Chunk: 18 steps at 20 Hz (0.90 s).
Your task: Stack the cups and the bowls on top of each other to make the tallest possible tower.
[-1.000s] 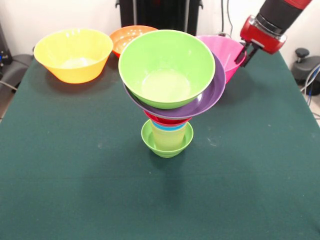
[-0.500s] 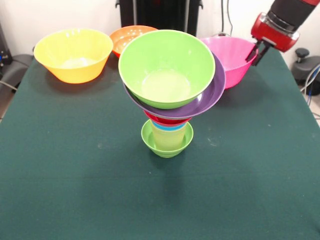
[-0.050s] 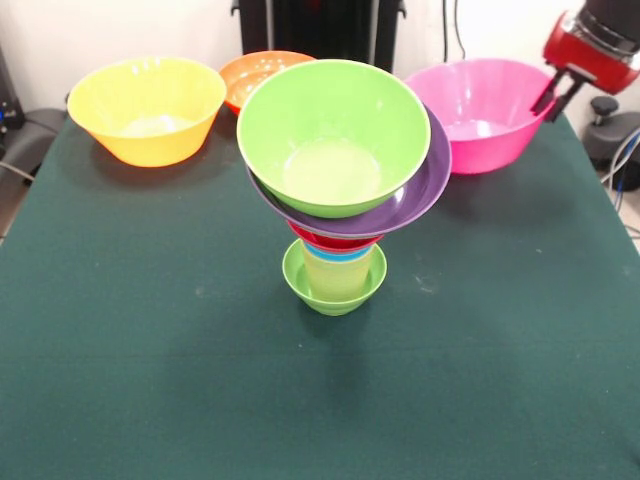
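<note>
The tower stands mid-table on a small lime-green bowl [image 3: 335, 288]. A pale yellow cup [image 3: 340, 270] sits in that bowl, with blue and red rims above it. Over them come a small red bowl [image 3: 335, 240], a wide purple bowl [image 3: 425, 185] and a large green bowl [image 3: 333, 135] on top. At the upper right my gripper [image 3: 553, 98] is shut on the right rim of the large pink bowl [image 3: 480, 120], which hangs behind and right of the tower.
A large yellow bowl [image 3: 146, 108] stands at the back left. A medium orange bowl [image 3: 250, 75] sits beside it, partly behind the tower's green bowl. The green table [image 3: 150, 350] reaches to the picture's front edge.
My gripper has moved right and up, carrying the pink bowl with it out from behind the tower. The tower, yellow bowl and orange bowl have not moved.
</note>
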Tool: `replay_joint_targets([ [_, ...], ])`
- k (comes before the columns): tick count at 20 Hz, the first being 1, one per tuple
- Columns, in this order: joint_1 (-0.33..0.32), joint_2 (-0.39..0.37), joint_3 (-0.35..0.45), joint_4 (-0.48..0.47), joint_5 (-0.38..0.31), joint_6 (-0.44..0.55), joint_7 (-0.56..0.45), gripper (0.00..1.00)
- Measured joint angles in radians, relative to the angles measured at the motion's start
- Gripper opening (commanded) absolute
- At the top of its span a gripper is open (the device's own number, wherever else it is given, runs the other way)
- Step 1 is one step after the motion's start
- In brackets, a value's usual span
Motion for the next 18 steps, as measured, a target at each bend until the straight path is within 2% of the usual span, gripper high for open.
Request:
replay_joint_targets([
  [9,0.002,0.006,0.0,-0.113,0.049,0.084,0.026,0.0],
  [15,0.002,0.007,0.0,-0.161,0.055,0.133,0.059,0.0],
  [18,0.002,0.007,-0.001,-0.194,0.055,0.188,0.082,0.0],
])
